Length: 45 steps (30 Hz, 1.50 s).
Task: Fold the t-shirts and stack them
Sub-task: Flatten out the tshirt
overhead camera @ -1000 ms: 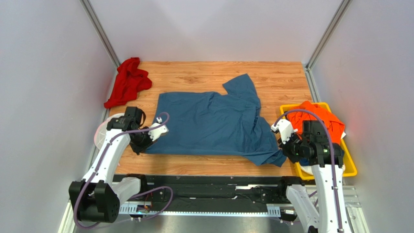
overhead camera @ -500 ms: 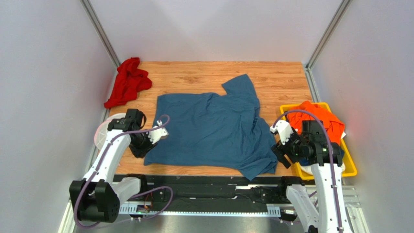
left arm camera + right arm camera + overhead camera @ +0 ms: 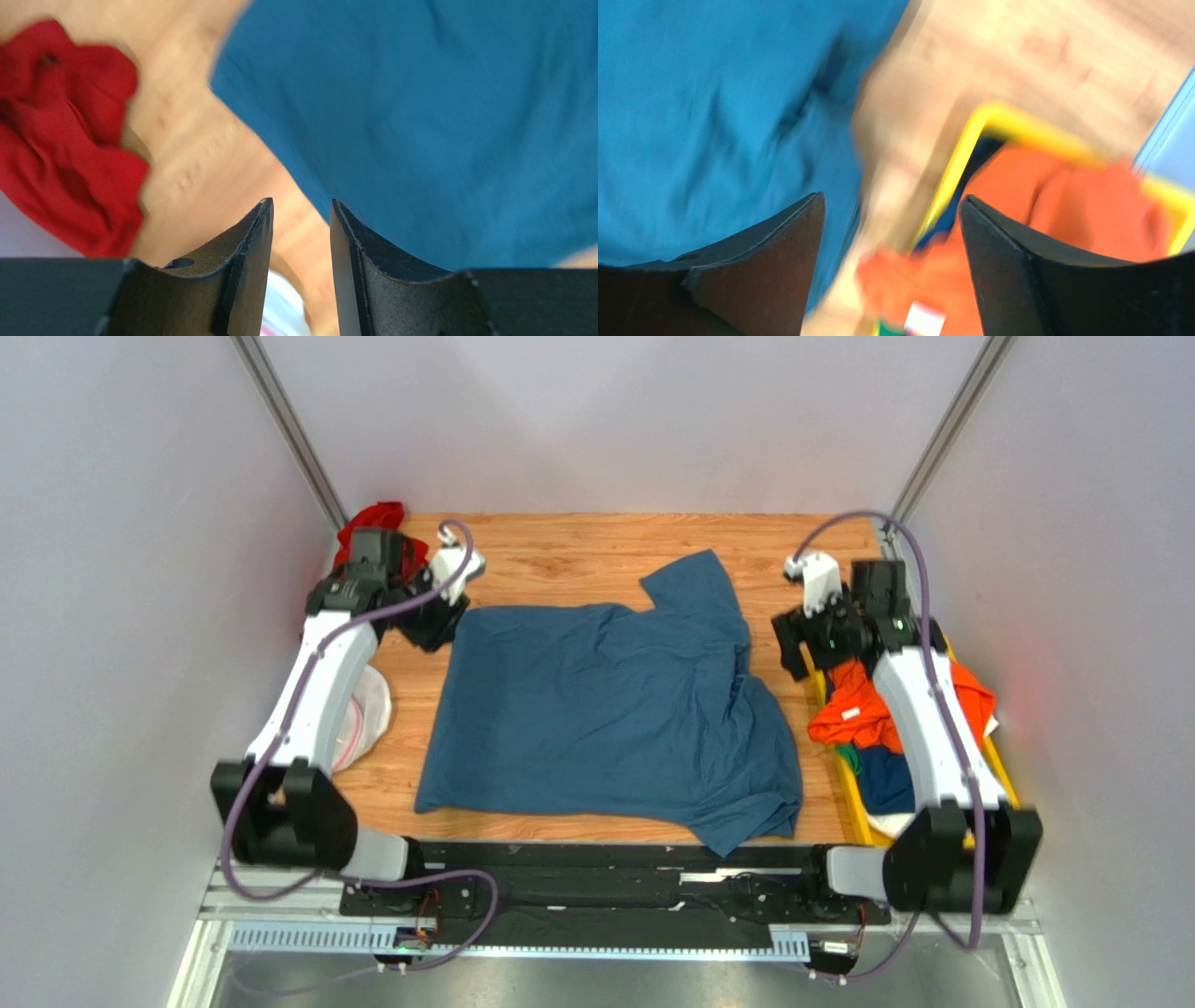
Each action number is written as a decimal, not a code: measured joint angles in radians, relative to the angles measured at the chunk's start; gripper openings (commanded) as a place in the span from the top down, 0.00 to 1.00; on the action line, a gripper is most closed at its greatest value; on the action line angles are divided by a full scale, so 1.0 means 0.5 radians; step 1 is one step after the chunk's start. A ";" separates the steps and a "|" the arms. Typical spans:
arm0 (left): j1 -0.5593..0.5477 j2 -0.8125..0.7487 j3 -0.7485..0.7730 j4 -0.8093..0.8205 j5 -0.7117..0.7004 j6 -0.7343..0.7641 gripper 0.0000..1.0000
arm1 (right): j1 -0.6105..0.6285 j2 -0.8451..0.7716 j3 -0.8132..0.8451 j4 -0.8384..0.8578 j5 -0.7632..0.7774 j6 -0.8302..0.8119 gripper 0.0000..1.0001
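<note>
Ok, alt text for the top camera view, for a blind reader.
A slate-blue t-shirt lies spread on a wooden table, with the open left gripper and right gripper near its far corners. Red garment far left; yellow bin holding an orange shirt on the right.

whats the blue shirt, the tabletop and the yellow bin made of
Blue t-shirt: soft matte cloth, likely cotton; it lies in wrinkles. Tabletop: visible wood grain, either wood or laminate. Yellow bin: smooth, evenly coloured rim, probably plastic.
</note>
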<state>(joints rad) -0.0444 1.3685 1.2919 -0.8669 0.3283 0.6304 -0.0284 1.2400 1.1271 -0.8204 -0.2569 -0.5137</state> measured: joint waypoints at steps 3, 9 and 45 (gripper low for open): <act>0.000 0.342 0.278 0.150 0.034 -0.120 0.57 | 0.027 0.410 0.306 0.172 0.027 0.110 0.33; 0.000 0.768 0.519 0.247 0.043 -0.226 0.59 | 0.105 1.125 0.935 0.338 0.022 0.240 0.41; -0.040 1.096 0.600 0.221 -0.111 -0.167 0.62 | 0.220 2.299 1.768 0.333 -0.135 0.315 0.43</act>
<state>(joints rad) -0.0643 1.9167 1.5921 -0.7563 0.2729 0.5468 0.0818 2.3894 2.0109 -0.6540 -0.3244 -0.3561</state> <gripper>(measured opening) 0.389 0.591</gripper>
